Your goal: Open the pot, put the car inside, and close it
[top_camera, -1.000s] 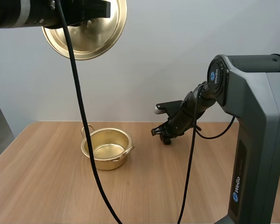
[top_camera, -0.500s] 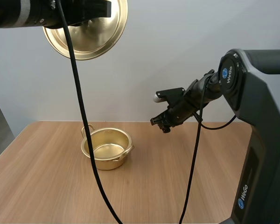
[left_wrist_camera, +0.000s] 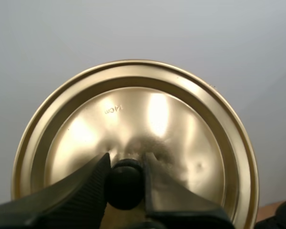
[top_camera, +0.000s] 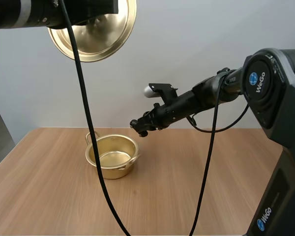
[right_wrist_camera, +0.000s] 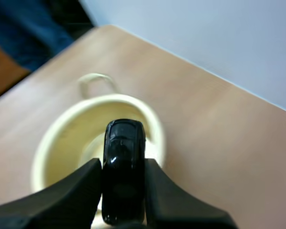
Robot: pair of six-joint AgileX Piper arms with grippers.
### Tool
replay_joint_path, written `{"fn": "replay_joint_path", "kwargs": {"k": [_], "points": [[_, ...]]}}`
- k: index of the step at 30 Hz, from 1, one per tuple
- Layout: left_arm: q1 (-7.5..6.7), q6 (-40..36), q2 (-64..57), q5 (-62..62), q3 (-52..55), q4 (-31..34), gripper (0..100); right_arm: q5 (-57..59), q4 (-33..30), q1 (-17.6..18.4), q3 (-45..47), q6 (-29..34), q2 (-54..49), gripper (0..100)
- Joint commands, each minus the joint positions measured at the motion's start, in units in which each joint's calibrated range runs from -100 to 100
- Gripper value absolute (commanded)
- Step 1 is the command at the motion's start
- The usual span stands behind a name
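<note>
While aloft, end effector around car

A light wooden table stands against a plain white wall.

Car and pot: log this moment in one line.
pot: open, empty | lid: aloft, pinched in left gripper | car: pinched in right gripper, airborne by pot rim | car not yet inside

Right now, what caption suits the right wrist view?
Right gripper pinches small black toy car over open golden metal pot.
</note>
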Motion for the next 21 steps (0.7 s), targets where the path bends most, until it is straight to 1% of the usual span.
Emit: {"fn": "replay_joint_path", "kwargs": {"k": [1,4,9,13,18,21], "points": [[0.03,3.81,0.0,3.14,-0.02,-4.02,0,16.41,8.42,1.96,0.47,-11.22,0.31,0],[0.03,5.18,0.0,4.17,-0.02,-4.69,0,14.29,9.07,4.11,1.24,-13.76,0.35,0],[0.03,5.7,0.11,4.17,-0.02,-4.69,0,-0.55,6.21,6.67,1.69,-13.88,1.73,0],[0.03,5.84,0.28,4.17,-0.02,-4.69,0,-1.95,5.53,7.02,1.69,-13.99,4.15,0],[0.03,5.97,0.81,4.17,-0.02,-4.22,0,-12.43,5.25,7.02,1.69,-15.11,7.34,0],[0.03,5.97,0.81,4.35,-0.02,-4.24,0,-13.58,5.03,7.02,1.69,-15.75,8.69,0]]}}
